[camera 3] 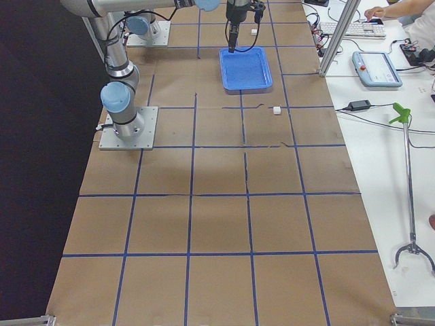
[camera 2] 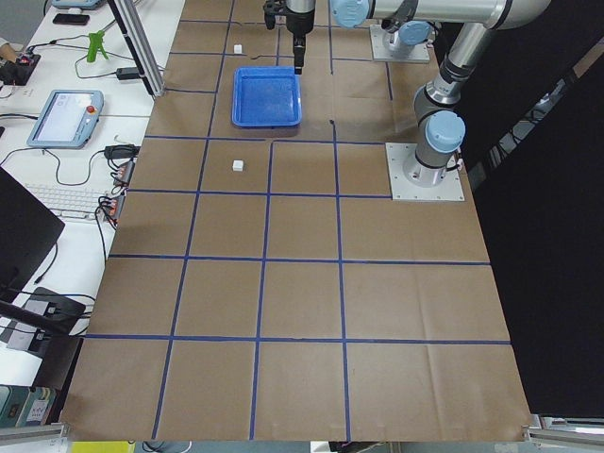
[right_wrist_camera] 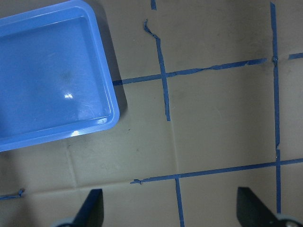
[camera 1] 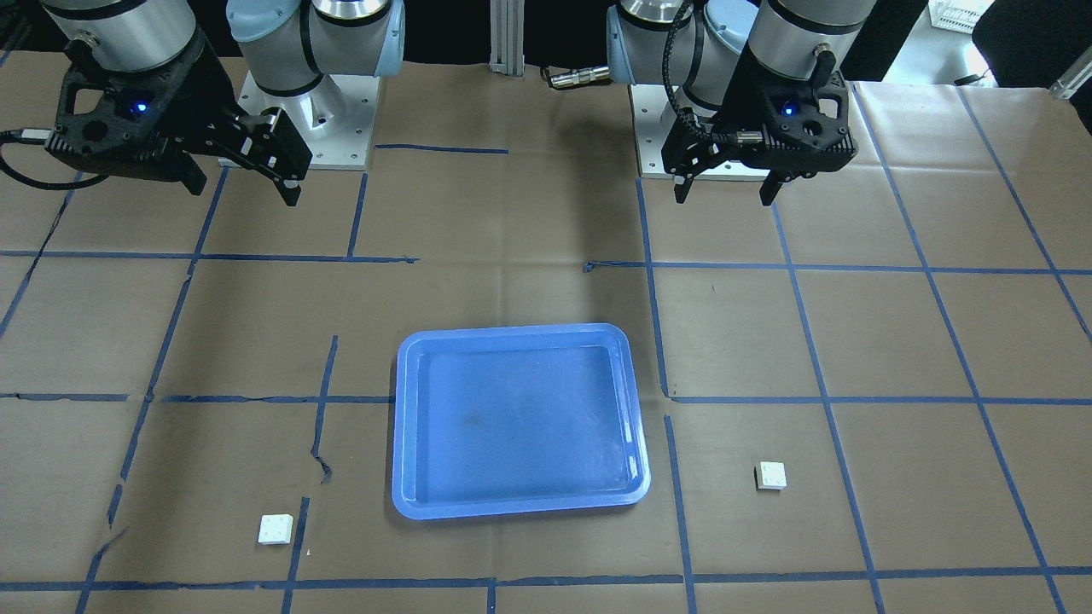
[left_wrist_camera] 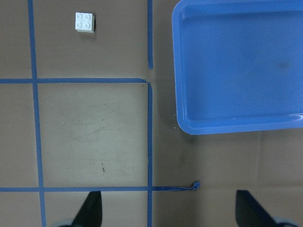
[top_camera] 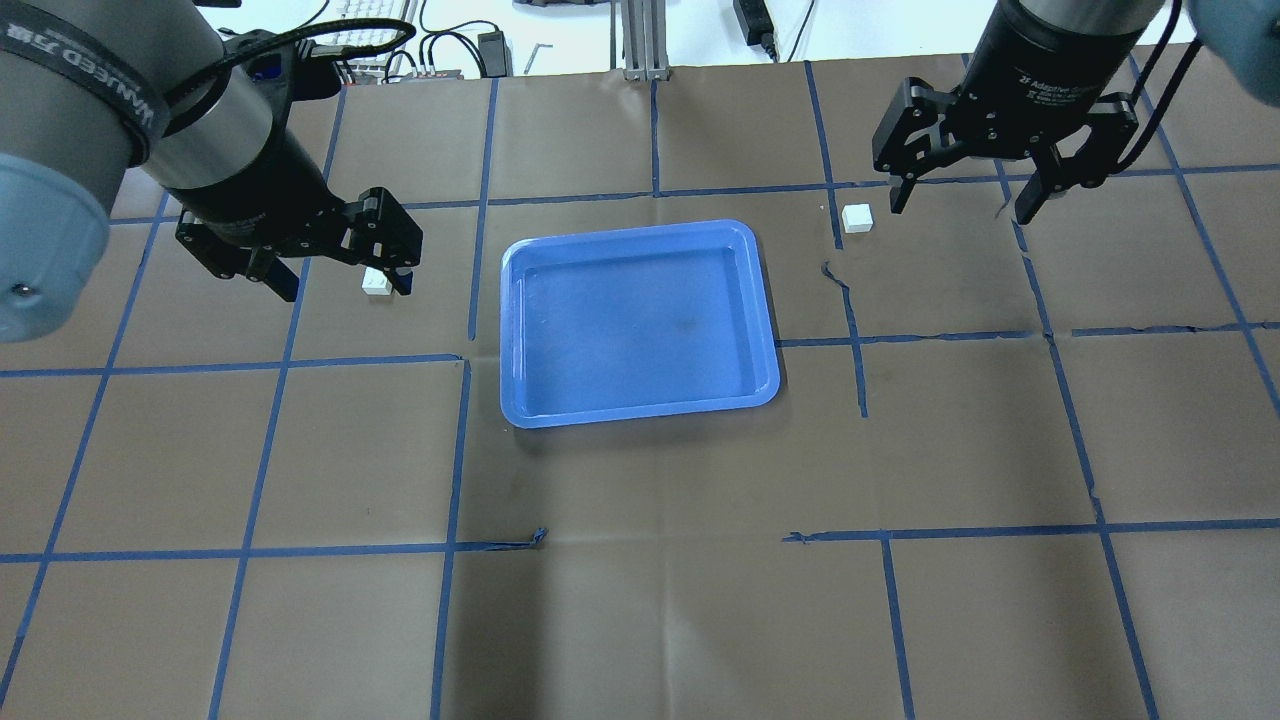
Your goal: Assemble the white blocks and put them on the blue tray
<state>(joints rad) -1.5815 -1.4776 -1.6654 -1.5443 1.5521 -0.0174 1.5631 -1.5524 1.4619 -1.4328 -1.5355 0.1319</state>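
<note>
Tabletop [top_camera: 640, 600]: brown paper cover, blue tape grid.
Blue tray [camera 1: 520, 422]: lies flat on the tabletop, midway between the two arms.
Left gripper [camera 1: 725, 192]: raised above the tabletop, fingers spread wide apart.
Right gripper [camera 1: 246, 189]: likewise raised, fingers spread apart.
Left white block [camera 1: 772, 475]: studs up, on the tabletop near the tray's left side.
Right white block [camera 1: 275, 529]: on the tabletop off the tray's right side, well apart from the other.

The counter [camera 1: 938, 341] carries two white blocks [camera 1: 275, 529] [camera 1: 772, 475] and one blue tray [camera 1: 520, 422]; two claws show, left claw [camera 1: 725, 196] and right claw [camera 1: 246, 189].
</note>
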